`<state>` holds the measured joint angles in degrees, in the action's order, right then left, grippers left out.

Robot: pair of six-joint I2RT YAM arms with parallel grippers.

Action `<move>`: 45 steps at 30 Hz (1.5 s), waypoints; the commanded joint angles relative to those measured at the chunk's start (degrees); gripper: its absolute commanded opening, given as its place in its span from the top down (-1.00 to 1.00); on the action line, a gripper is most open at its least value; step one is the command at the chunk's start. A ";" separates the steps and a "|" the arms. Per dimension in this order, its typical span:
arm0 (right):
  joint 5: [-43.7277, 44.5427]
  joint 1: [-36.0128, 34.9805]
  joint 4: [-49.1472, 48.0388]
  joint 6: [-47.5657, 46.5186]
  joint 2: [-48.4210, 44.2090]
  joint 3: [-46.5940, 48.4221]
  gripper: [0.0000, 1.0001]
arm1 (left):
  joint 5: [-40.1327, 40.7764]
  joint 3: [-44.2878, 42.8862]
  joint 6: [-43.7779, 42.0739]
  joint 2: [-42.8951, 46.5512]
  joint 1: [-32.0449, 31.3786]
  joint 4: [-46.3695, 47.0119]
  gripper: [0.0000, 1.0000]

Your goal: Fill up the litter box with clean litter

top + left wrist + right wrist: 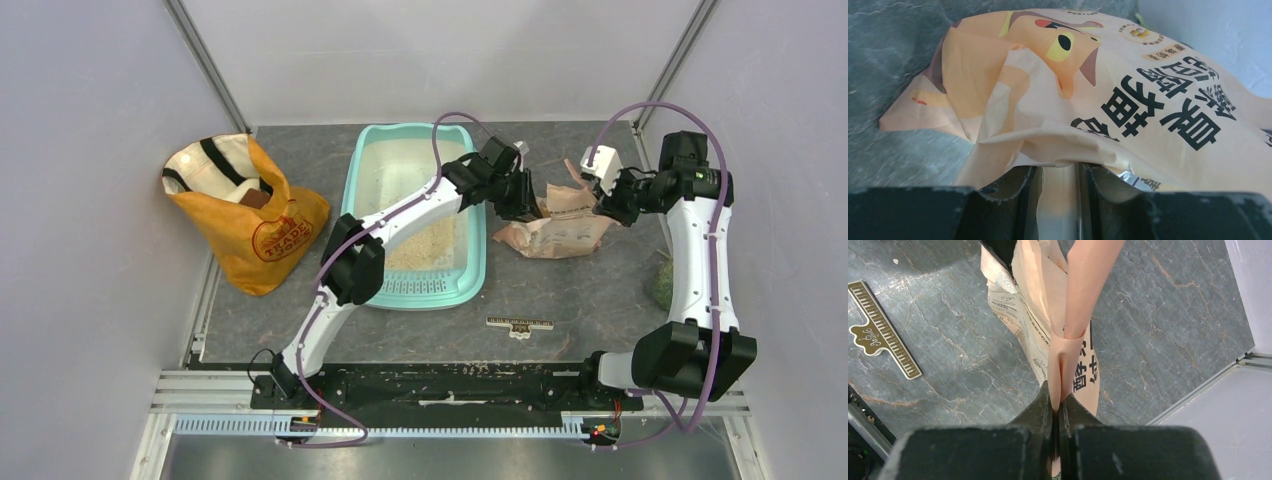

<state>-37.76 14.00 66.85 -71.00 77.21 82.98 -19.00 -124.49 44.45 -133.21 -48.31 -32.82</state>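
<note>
On the tabletop (600, 290), just right of the litter box (478, 262), a crumpled paper bag (555, 225) is held from both sides. The left end effector (1060, 175) stands narrowly parted, gripping a fold of the bag's edge. The right end effector (1058, 405) is almost fully closed, pinching a bag flap. A heap of clean litter (425, 250) lies toward the box's grated near end.
</note>
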 commanded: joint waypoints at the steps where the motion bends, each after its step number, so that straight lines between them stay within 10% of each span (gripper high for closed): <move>1: -6.35 -0.07 0.80 -1.41 -1.62 1.40 1.00 | -6.37 -1.26 4.67 -5.32 -1.78 5.02 0.96; 20: -4.87 1.00 2.06 -3.86 -0.42 1.38 1.00 | -29.80 12.56 29.85 -5.00 0.21 58.23 0.96; 45: -13.13 -6.09 -9.07 8.68 1.97 5.74 1.00 | -27.52 31.36 27.01 13.21 7.44 54.99 0.96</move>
<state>-42.30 9.30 62.87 -64.14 79.57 84.95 -44.05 -96.01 72.47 -126.74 -42.26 18.59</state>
